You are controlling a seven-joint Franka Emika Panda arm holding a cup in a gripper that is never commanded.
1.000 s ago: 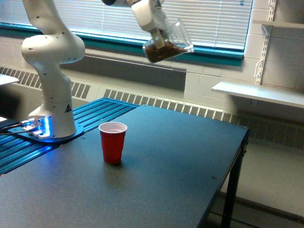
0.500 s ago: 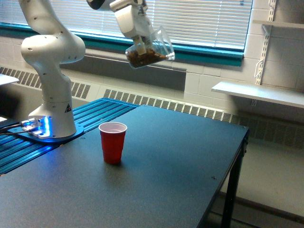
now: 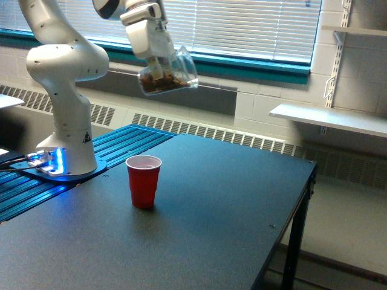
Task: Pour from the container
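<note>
My gripper [image 3: 158, 65] is shut on the clear boxy container [image 3: 169, 74], high in the exterior view above the table. The container is tilted with its mouth toward the exterior view's right, and brown material lies in its lower part. A red plastic cup [image 3: 144, 180] stands upright and open on the dark table [image 3: 199, 229], well below the container and slightly toward the exterior view's left of it. The cup's inside looks pale; I cannot tell whether anything is in it.
The white arm base [image 3: 66, 121] stands on a blue ribbed mat [image 3: 115, 148] at the exterior view's left. Behind are a window with blinds [image 3: 254, 24], a radiator and a white wall shelf [image 3: 329, 118]. The table's edge drops off at the exterior view's right.
The gripper has carried the container toward the exterior view's left and a little lower, ending nearly above the red cup. The red cup has not moved.
</note>
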